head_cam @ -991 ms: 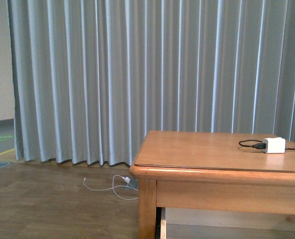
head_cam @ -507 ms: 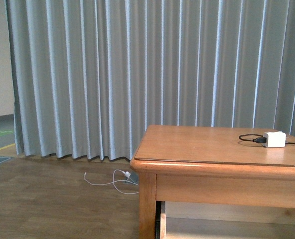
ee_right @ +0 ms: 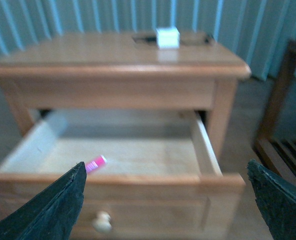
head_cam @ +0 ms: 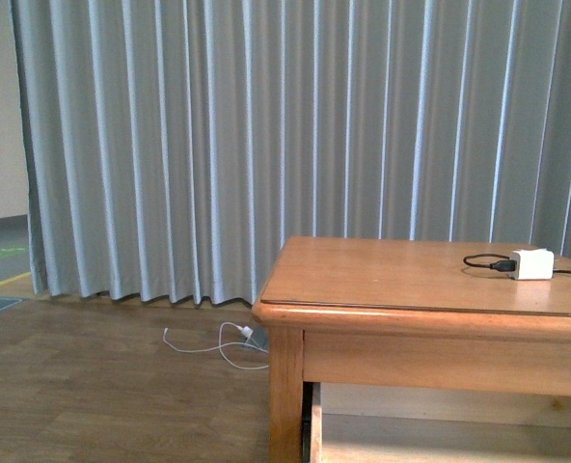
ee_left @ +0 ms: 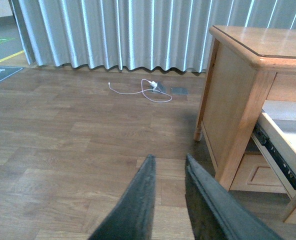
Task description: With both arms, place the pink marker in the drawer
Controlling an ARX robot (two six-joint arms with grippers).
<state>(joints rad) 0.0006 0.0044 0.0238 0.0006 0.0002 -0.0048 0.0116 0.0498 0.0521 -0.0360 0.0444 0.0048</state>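
The pink marker (ee_right: 96,163) lies on the pale floor of the drawer (ee_right: 210,181), which stands pulled out of the wooden table; its round pale knob (ee_right: 102,221) shows on the front. My right gripper (ee_right: 167,172) is open, its black fingers (ee_right: 58,205) spread wide in front of the drawer front, holding nothing. My left gripper (ee_left: 168,161) is slightly open and empty, pointing at the wooden floor beside the table leg (ee_left: 238,135). The pulled-out drawer's side and rail (ee_left: 280,160) show at the edge of the left wrist view. Neither arm appears in the front view.
A white charger block (head_cam: 531,263) with a black cable sits on the table top (head_cam: 382,275). A white cable (head_cam: 213,345) lies on the floor by the grey curtain (head_cam: 218,145). Dark wooden furniture (ee_right: 283,130) stands beside the table.
The front view has shifted slightly, the table and charger sitting a little higher than before. No arm has entered that view.
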